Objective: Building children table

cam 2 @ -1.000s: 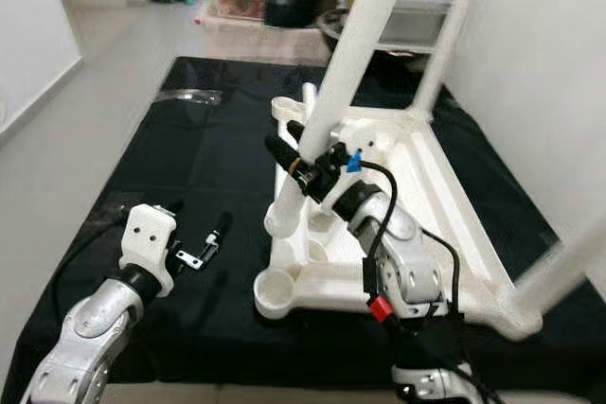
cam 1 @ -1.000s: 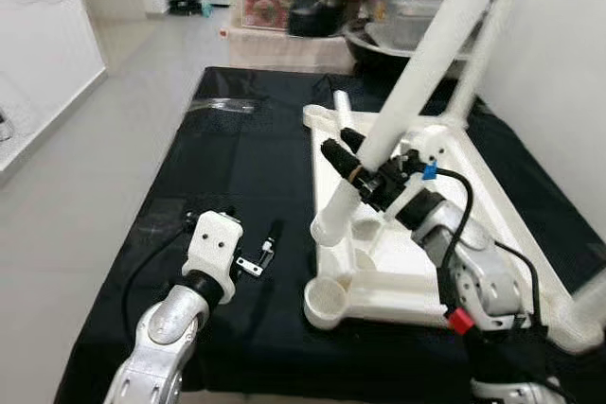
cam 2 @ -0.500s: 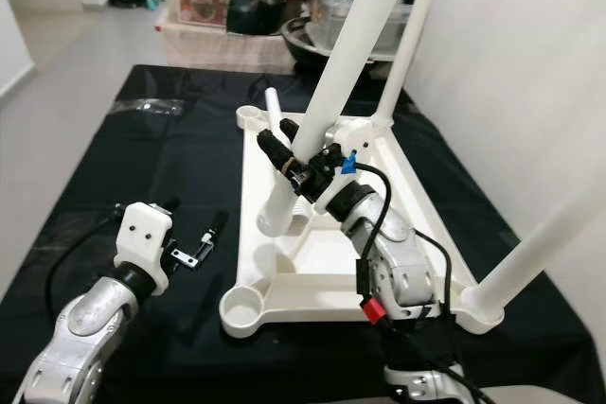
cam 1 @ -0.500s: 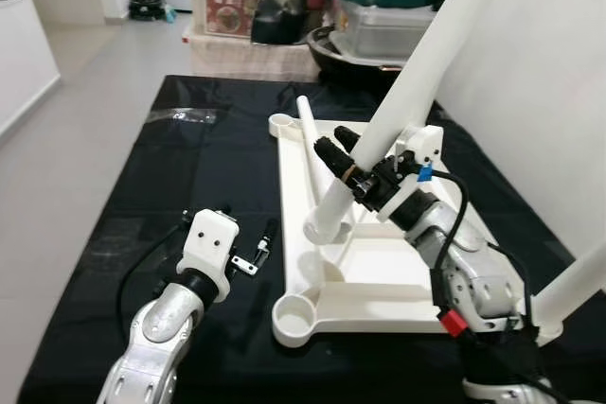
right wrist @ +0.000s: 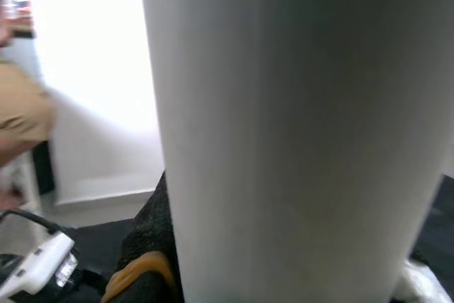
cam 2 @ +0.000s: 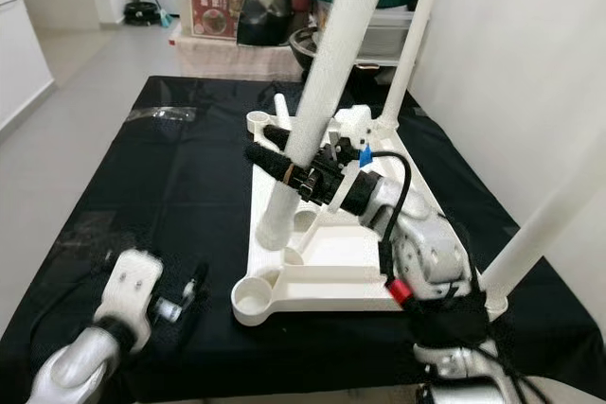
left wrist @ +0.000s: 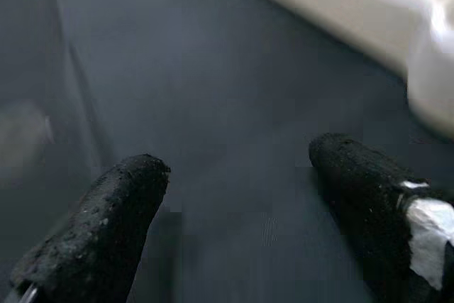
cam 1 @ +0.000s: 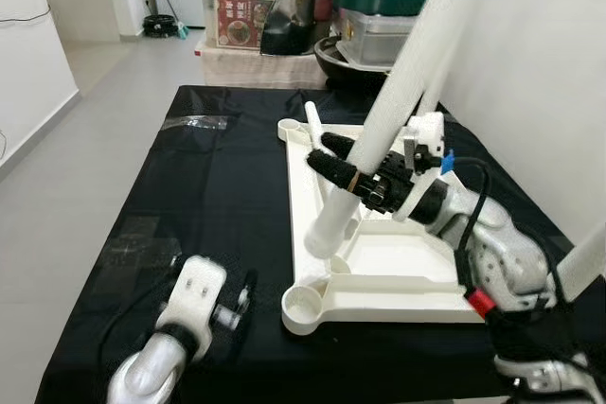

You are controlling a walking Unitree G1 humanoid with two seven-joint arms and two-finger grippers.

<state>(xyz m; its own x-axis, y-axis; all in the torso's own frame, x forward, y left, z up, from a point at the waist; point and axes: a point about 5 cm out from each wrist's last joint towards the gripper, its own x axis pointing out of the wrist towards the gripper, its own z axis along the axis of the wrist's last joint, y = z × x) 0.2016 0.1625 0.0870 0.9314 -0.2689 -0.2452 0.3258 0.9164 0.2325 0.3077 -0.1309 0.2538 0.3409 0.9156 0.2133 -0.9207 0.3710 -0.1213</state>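
The white table top (cam 1: 398, 254) lies upside down on a black cloth (cam 1: 218, 186). My right gripper (cam 1: 343, 156) is shut on a long white leg (cam 1: 402, 82). This leg leans over the top, and its lower end hangs in the air near a socket by the left rim. In the right wrist view the leg (right wrist: 284, 125) is pressed against a black finger (right wrist: 145, 246). Other legs stand in the far right corner (cam 2: 417, 35) and the near right corner (cam 2: 549, 224). My left gripper (left wrist: 241, 196) is open and hovers low over the cloth, near the corner socket (cam 1: 305, 305).
A short white tube (cam 1: 312, 125) lies at the top's far left corner. A strip of clear tape is stuck on the cloth's far left. Storage boxes and pots (cam 1: 379, 7) crowd the far side. A white wall runs along the right and grey floor lies left.
The camera has shifted. My left arm has dropped and drawn back toward the near edge of the cloth. My right gripper still holds the tilted leg.
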